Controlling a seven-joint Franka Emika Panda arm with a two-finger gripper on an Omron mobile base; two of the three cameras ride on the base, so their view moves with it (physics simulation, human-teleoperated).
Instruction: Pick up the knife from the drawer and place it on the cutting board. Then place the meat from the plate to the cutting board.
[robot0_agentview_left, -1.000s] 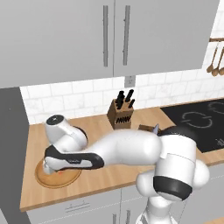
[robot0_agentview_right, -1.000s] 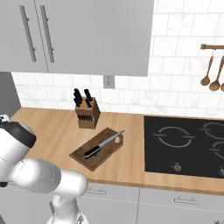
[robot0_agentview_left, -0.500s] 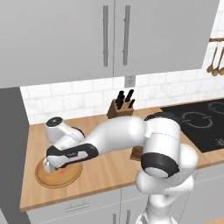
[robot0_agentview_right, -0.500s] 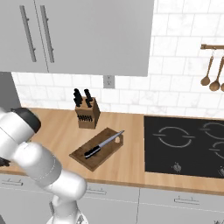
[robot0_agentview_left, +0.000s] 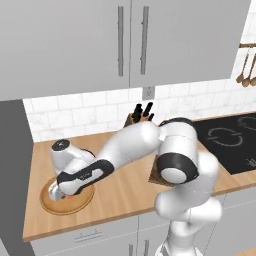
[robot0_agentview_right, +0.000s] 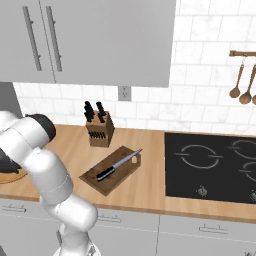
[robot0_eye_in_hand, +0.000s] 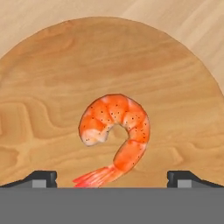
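With the gripper (robot0_eye_in_hand: 112, 177) hovering right over the plate (robot0_eye_in_hand: 52, 78), fingers spread wide either side of the meat (robot0_eye_in_hand: 116, 131), we see knife (robot0_agentview_right: 119, 164) already on cutting board (robot0_agentview_right: 95, 176), far right.

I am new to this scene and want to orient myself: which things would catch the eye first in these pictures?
The curled orange-red meat lies on the round wooden plate, with the open gripper hovering just over it. On the counter farther right, the knife lies diagonally across the dark cutting board, in front of the knife block.
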